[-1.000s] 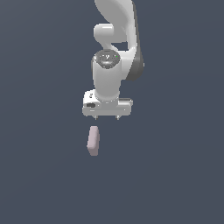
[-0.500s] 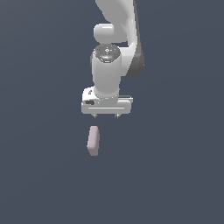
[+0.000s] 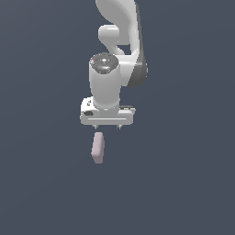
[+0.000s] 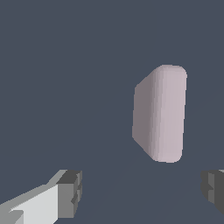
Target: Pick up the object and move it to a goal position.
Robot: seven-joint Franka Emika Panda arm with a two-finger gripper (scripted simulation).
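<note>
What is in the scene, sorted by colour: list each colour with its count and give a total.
Pale pinkish-mauve: 1, the block, lying free on the dark surface.
White: 1, the robot arm with its pincer, which is open and not touching the block.
Total: 2
</note>
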